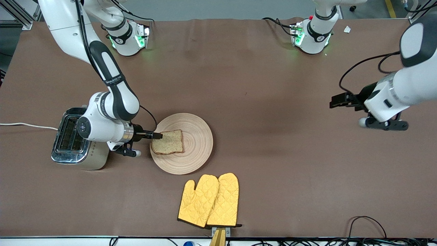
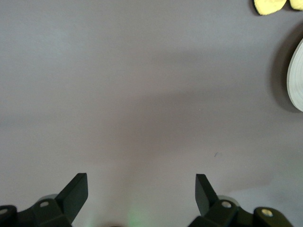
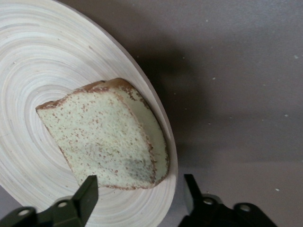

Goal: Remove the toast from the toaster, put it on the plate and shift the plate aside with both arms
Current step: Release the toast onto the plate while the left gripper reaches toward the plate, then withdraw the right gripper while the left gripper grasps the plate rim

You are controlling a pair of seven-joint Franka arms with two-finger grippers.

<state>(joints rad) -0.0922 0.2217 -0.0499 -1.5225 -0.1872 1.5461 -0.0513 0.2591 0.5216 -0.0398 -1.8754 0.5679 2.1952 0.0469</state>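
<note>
The toast [image 1: 169,142] lies on the round light-wood plate [image 1: 196,136], on the part toward the toaster. My right gripper [image 1: 158,135] is open at the toast's edge and holds nothing. In the right wrist view the toast [image 3: 104,137] lies just past my right gripper [image 3: 139,182], with one finger over the plate [image 3: 38,56] and the other over the table outside the rim. My left gripper [image 1: 341,100] is open and empty over bare table at the left arm's end; its wrist view shows the gripper [image 2: 142,182] over brown cloth and the plate's edge [image 2: 296,75].
A chrome toaster [image 1: 73,140] stands beside the plate at the right arm's end, under the right wrist. Two yellow oven mitts [image 1: 210,200] lie nearer the front camera than the plate; they also show in the left wrist view [image 2: 270,4]. A white cord [image 1: 27,125] runs from the toaster.
</note>
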